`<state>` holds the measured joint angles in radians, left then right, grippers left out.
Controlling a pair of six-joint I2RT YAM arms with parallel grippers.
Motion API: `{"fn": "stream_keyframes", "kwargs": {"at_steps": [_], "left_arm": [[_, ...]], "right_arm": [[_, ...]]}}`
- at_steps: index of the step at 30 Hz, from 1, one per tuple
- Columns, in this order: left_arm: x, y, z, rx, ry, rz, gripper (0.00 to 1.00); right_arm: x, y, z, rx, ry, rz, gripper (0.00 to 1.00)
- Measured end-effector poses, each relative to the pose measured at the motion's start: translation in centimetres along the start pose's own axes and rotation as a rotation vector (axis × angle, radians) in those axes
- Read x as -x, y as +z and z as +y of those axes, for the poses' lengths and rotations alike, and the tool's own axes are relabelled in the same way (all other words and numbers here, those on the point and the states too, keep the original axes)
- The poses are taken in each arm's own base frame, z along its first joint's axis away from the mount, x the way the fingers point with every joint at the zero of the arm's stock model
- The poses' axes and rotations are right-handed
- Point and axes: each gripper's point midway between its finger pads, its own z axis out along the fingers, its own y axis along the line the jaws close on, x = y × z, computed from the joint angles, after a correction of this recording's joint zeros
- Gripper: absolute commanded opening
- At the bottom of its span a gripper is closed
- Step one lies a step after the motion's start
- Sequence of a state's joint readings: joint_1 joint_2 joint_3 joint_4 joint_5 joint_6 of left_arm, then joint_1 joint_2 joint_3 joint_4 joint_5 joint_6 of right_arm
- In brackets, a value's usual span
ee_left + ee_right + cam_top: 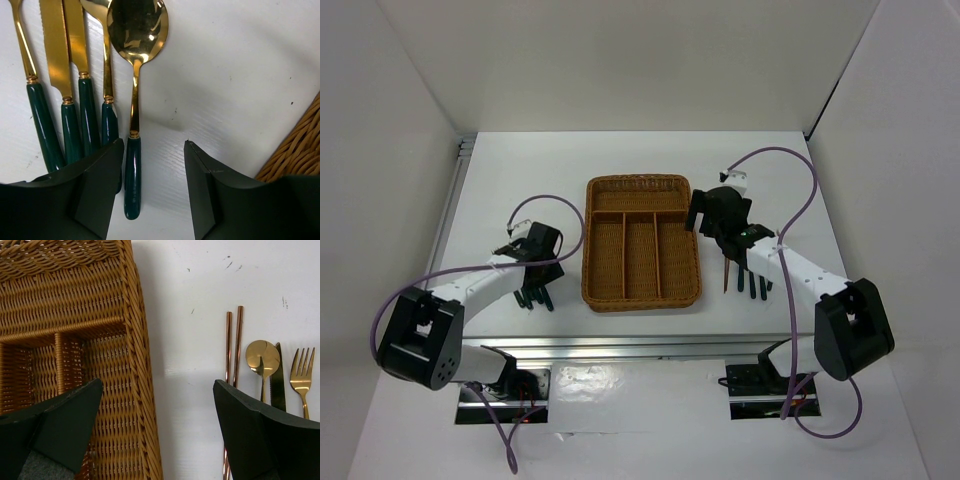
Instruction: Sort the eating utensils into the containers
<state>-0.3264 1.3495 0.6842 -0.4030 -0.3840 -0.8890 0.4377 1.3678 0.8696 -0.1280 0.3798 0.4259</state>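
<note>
left wrist view: my left gripper (154, 150) hangs spread over a spoon (134, 115) handle on the desk (240, 75), lined up for a pinch. my right gripper (157, 390), also spread, hovers between tray (136, 340) and chopsticks (234, 345).

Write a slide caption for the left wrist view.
Open left gripper over a green-handled gold spoon, more gold cutlery lying alongside, wicker tray edge at right.
</note>
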Motion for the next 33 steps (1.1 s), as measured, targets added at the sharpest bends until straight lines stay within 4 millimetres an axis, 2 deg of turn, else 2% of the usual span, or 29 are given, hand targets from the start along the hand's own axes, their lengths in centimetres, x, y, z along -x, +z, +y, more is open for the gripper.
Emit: {"fn": "stream_keyframes", "kwargs": {"at_steps": [12,19,23,28,33], "left_arm": [[-0.8,1.0,-0.1,0.007,0.002,0.041,0.61],[-0.8,1.2,-0.2,0.008,0.003,0.043,0.41],[-0.5,1.4,-0.6,0.009,0.004,0.044,0.40],[-0.5,1.5,-0.7,0.005,0.005,0.045,0.28],[-0.4,1.5,-1.0,-0.006,0.013,0.046,0.21]], "right_arm": [[-0.4,0.3,-0.2,-0.011,-0.004,0.011,1.00],[-0.9,0.6,-0.7,-0.030,-0.011,0.032,1.00],[-1.0,0.7,-0.8,-0.035,-0.013,0.034,1.00],[-1.0,0.8,-1.1,-0.044,-0.010,0.037,1.00],[-0.6,0.9,-1.4,-0.051,-0.002,0.032,1.00]]}}
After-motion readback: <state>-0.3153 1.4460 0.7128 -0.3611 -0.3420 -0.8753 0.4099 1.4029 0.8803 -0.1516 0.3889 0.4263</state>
